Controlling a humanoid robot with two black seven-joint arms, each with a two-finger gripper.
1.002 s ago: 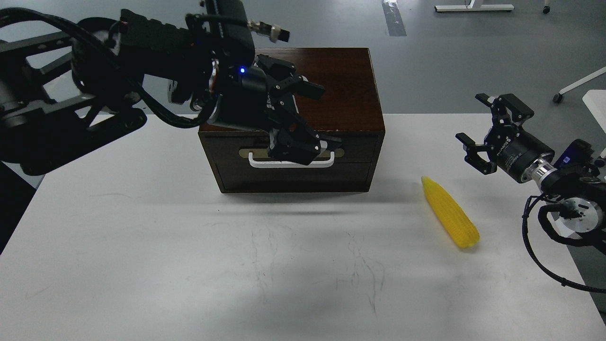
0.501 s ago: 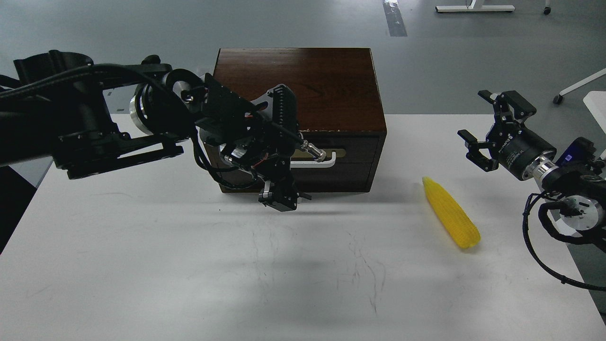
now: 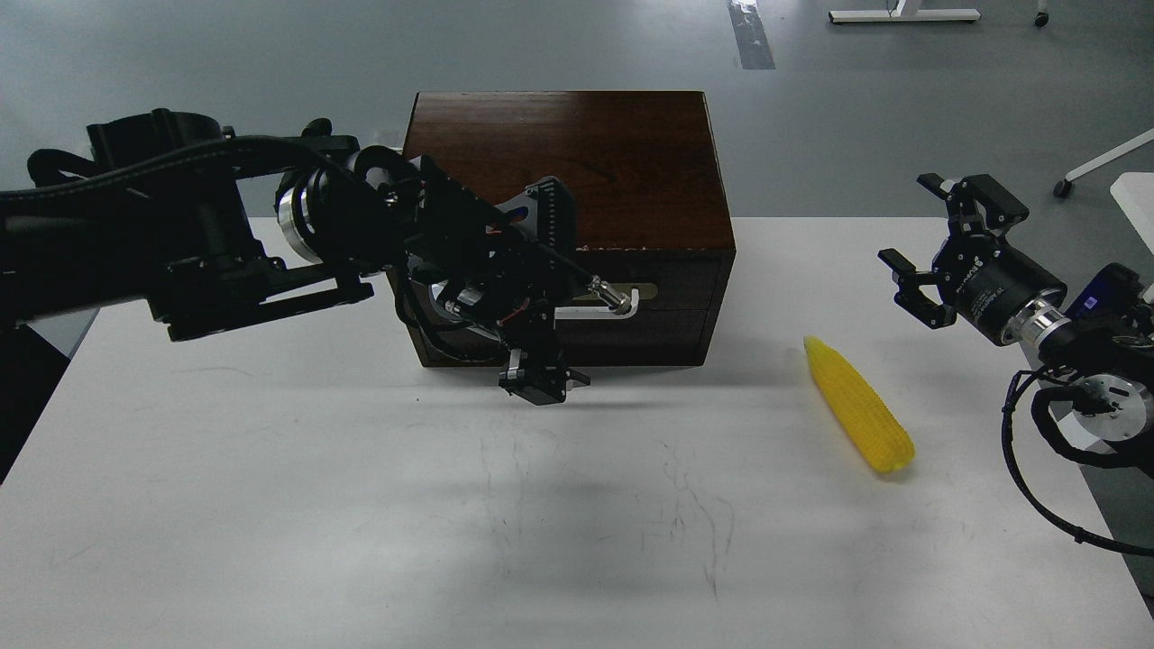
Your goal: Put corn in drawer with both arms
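The yellow corn [image 3: 856,406] lies on the white table [image 3: 270,505], right of the dark brown box [image 3: 559,153], tapered end toward the back. The drawer [image 3: 667,311] is closed; part of its white bar handle [image 3: 599,313] and beige plate show. My left arm crosses the box front from the left. Its gripper [image 3: 537,380] points down at the table just before the box's lower edge; its dark fingers cannot be told apart. My right gripper [image 3: 938,239] is open and empty, above the table, up and to the right of the corn.
The box stands at the table's back middle. The table's right edge runs close past the corn, under my right arm and its black cable [image 3: 1037,478]. A white furniture corner [image 3: 1138,191] and a wheeled leg [image 3: 1095,164] stand beyond on the grey floor.
My left gripper has swung down from the drawer handle to well above the table in front of the box, and the arm has turned over. My right gripper has drifted slightly right. The corn has not moved.
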